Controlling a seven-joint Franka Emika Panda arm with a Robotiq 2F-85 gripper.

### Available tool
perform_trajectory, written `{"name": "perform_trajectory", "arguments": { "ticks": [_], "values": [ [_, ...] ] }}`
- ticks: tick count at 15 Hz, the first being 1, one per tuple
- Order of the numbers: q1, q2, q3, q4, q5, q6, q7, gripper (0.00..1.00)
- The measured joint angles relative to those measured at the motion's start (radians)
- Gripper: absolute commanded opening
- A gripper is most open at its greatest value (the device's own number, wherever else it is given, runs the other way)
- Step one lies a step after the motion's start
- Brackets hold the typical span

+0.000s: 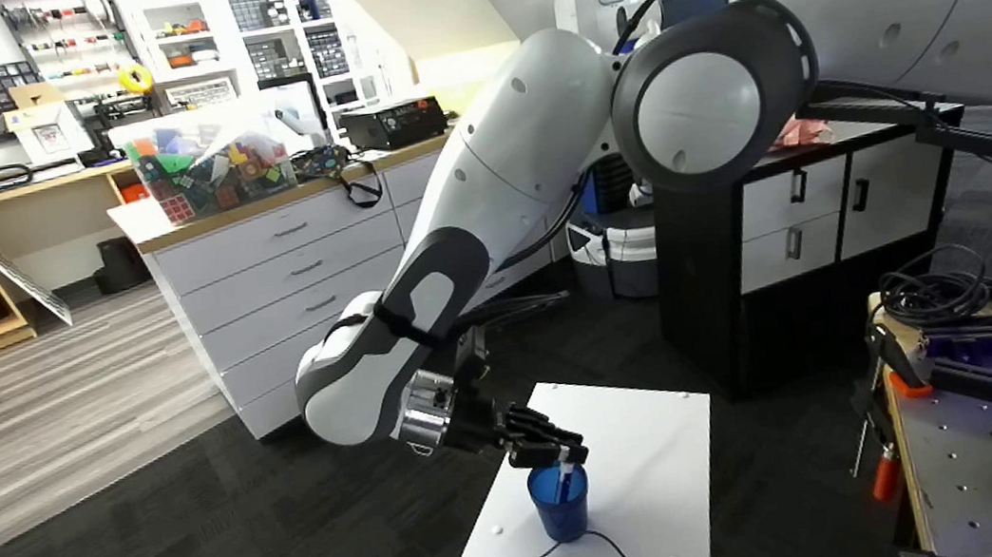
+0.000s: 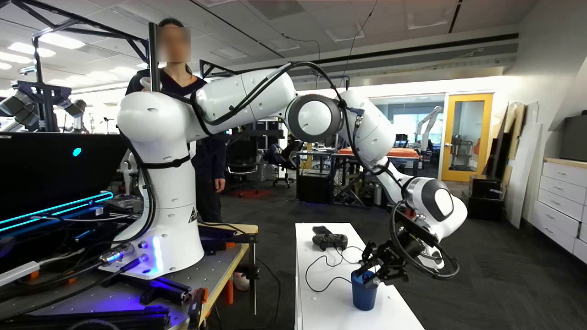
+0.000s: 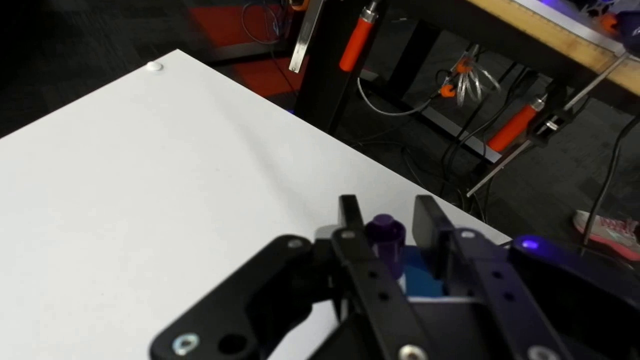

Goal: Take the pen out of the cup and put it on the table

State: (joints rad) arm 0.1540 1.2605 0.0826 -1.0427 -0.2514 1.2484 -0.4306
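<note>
pen [image 3: 388, 240] prob light, stiff, kinda slick; pinch purple end above cup [image 1: 562, 513]; gripper [image 3: 388, 207] spread, pen between, unclamped

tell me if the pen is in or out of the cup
In: an exterior view shows the pen leaning inside the cup, its top above the rim.

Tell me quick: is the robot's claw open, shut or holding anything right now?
Claw: open, with the pen between its fingers but not gripped.
</note>
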Motion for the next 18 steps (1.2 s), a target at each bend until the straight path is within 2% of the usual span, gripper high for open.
{"name": "perform_trajectory", "arguments": {
  "ticks": [1, 2, 3, 4, 8, 10, 18],
  "values": [
    [-0.001, 0.000, 0.001, -0.004, 0.008, 0.001, 0.000, 0.65],
    [-0.002, 0.000, 0.002, -0.008, 0.015, 0.003, 0.000, 0.21],
    [-0.002, 0.000, 0.003, -0.011, 0.024, 0.006, 0.000, 0.25],
    [-0.002, 0.000, 0.004, -0.014, 0.033, 0.010, 0.000, 0.24],
    [-0.002, 0.000, 0.004, -0.020, 0.046, 0.014, 0.000, 0.02],
    [-0.002, 0.000, 0.004, -0.020, 0.046, 0.014, 0.001, 0.06],
    [0.000, -0.016, 0.003, -0.020, 0.046, 0.014, 0.005, 0.06]
  ]
}}
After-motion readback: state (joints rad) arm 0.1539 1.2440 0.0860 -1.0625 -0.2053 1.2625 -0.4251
